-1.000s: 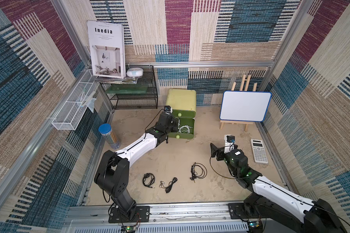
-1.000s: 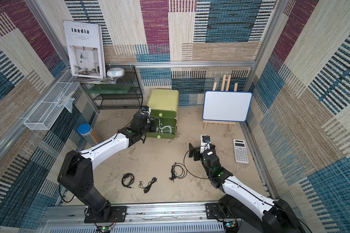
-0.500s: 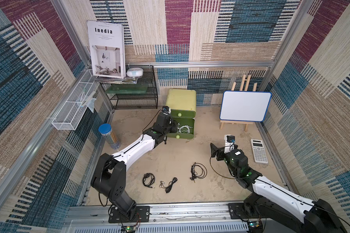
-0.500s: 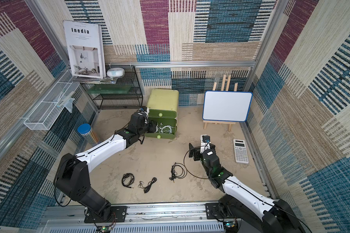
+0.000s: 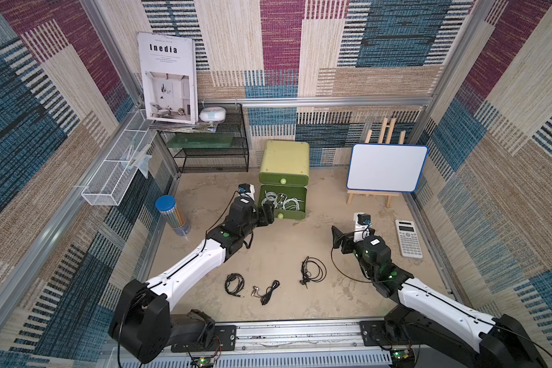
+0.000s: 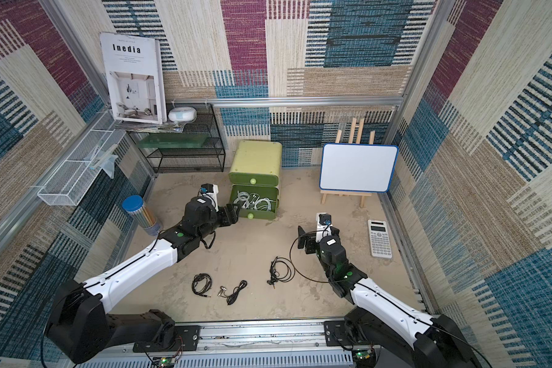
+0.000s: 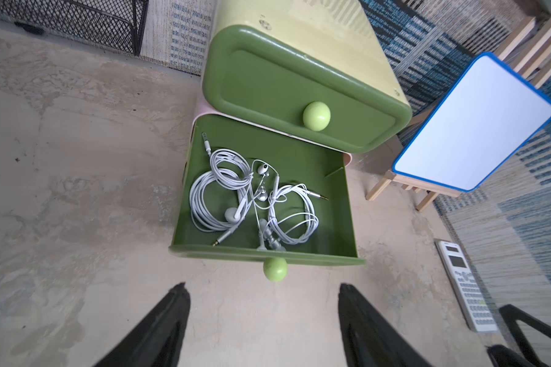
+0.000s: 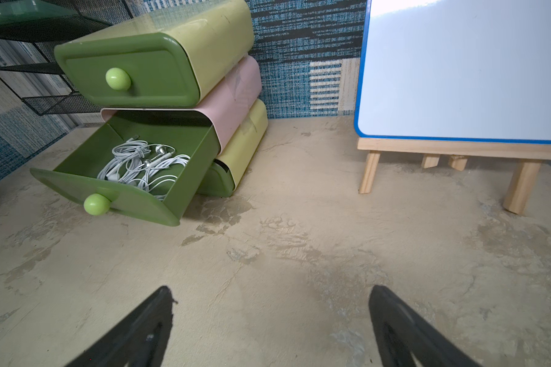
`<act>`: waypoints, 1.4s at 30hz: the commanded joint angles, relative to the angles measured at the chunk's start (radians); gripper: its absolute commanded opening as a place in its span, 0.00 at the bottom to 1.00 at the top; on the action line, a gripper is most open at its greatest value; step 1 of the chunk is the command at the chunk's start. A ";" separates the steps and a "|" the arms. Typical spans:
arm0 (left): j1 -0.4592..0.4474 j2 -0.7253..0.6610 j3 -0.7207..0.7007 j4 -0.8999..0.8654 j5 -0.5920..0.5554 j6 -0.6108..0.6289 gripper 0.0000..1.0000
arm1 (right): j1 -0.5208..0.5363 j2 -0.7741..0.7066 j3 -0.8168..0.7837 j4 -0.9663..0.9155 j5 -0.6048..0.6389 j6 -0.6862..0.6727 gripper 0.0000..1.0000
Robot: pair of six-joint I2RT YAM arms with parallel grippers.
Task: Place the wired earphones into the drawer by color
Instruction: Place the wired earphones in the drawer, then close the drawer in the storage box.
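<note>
1. Hovering just short of the pale-green knob (image 7: 275, 269), my left pincer (image 7: 261, 290) stands wide and empty. My right pincer (image 8: 271, 289) hangs just as wide, holding nothing, over bare counter (image 5: 284, 242) toward the right edge.
2. White earphones (image 7: 217, 190) lie coiled in the open middle drawer (image 7: 315, 255) at the counter's back edge. Black earphones (image 5: 235, 283) lie loose near the front edge, two bundles close together and a lone bundle (image 5: 313, 270) apart.
3. Risk one: a jack plug (image 7: 225, 236) and an earbud sit against the drawer's front wall. I judge a springy loop could ride over the rim and jam if the drawer is pushed in.
4. Risk two: the black cable is thin and limp on a rough surface. My fingertips may catch a single strand, so the rest trails and drags its neighbour.
5. Risk three: black dropped among white would spoil the sort. The top drawer (image 7: 268, 95) is shut, and a skewed tug might shift the light-looking cabinet.
6. Drawer fronts are glossy dark green with rounded corners. The shells are glossy yellow-green and pink, and the knobs are smooth balls. Cables look rubbery and plugs metallic. The counter is gritty, patchy beige.
</note>
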 commanded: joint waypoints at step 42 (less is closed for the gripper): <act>0.001 0.356 -0.201 0.742 0.173 -0.376 0.52 | 0.002 -0.031 -0.009 0.018 0.006 0.006 0.99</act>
